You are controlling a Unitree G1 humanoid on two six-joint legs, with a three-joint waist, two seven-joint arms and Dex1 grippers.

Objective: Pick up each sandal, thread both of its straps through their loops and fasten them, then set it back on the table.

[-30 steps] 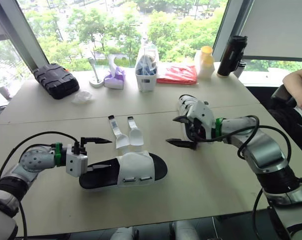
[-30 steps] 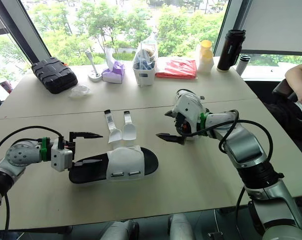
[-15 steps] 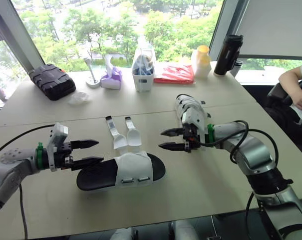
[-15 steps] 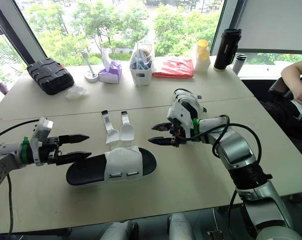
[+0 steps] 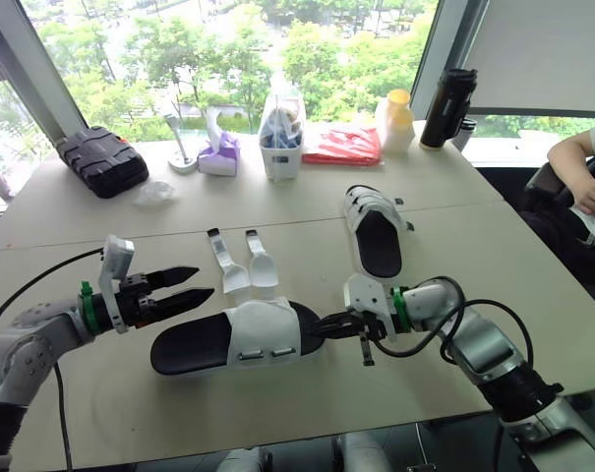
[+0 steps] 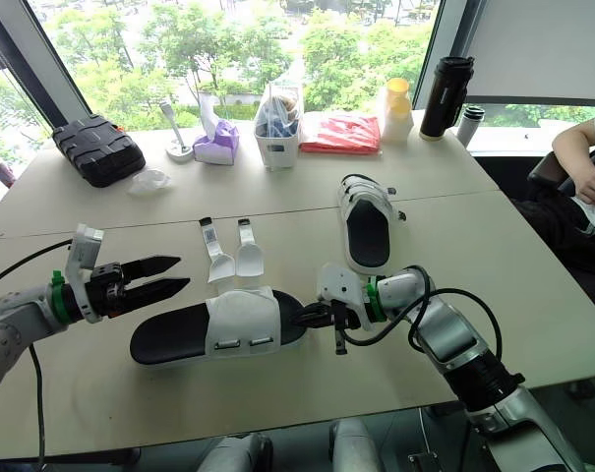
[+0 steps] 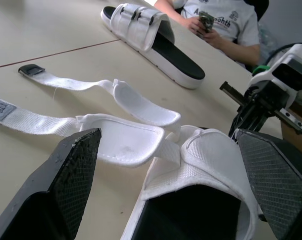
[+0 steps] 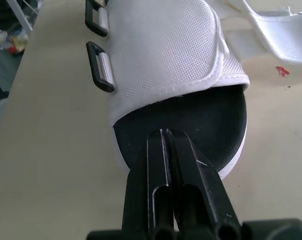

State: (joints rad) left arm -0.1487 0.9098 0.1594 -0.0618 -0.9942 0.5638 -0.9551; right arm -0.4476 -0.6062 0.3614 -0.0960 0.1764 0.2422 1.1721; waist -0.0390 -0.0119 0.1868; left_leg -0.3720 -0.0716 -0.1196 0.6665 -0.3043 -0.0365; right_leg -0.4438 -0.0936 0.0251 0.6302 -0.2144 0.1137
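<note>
In the left eye view, the open sandal [image 5: 240,337] lies on the table [image 5: 474,256]. Its two straps [image 5: 246,265] lie flat just behind it. The left gripper [image 5: 205,280] hangs by its heel. The right gripper [image 5: 327,327] is at its toe. The other sandal [image 5: 379,234] lies further back, past the toe.

In the left wrist view, the left fingers [image 7: 71,172] are wide apart, with the open sandal between them.

In the right wrist view, the right fingers [image 8: 155,165] are pressed together and hold nothing. Their tips are over the sandal's black toe.
</note>
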